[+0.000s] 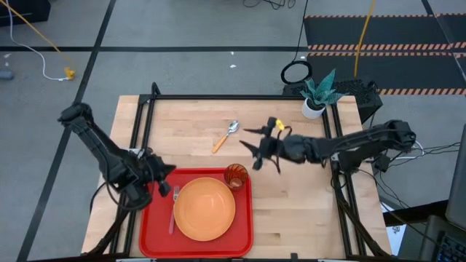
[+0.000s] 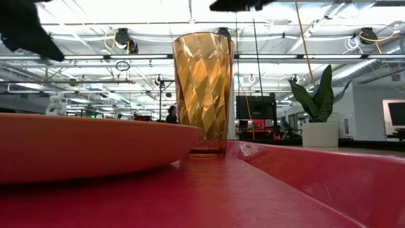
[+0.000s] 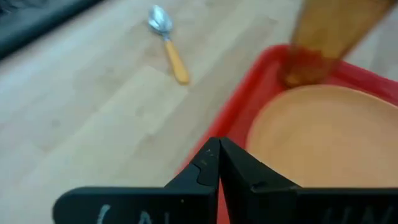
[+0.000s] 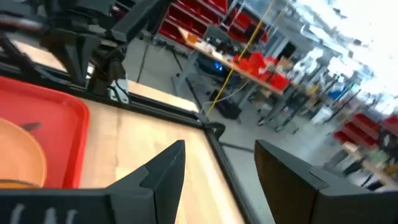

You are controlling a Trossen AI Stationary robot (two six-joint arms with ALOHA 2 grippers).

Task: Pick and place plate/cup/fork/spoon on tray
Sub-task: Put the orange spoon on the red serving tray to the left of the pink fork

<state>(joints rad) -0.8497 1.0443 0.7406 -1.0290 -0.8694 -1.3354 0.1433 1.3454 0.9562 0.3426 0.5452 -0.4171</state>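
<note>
The red tray (image 1: pixel 149 233) lies at the table's near edge. On it rest the orange plate (image 1: pixel 204 209), the fork (image 1: pixel 174 207) left of the plate, and the amber cup (image 1: pixel 236 175), upright in the far right corner. The spoon (image 1: pixel 226 136) lies on the bare table beyond the tray. My left gripper (image 1: pixel 166 183) is shut and empty over the tray's far left corner; its shut fingertips (image 3: pixel 217 163) show above the tray's rim (image 3: pixel 249 93). My right gripper (image 1: pixel 250 148) is open and empty above the table, just right of and beyond the cup.
A small white pot with a green plant (image 1: pixel 315 98) stands at the far right corner of the table. A black frame (image 1: pixel 145 116) runs along the table's left, far and right edges. Bare wood lies right of the tray (image 1: pixel 306 211).
</note>
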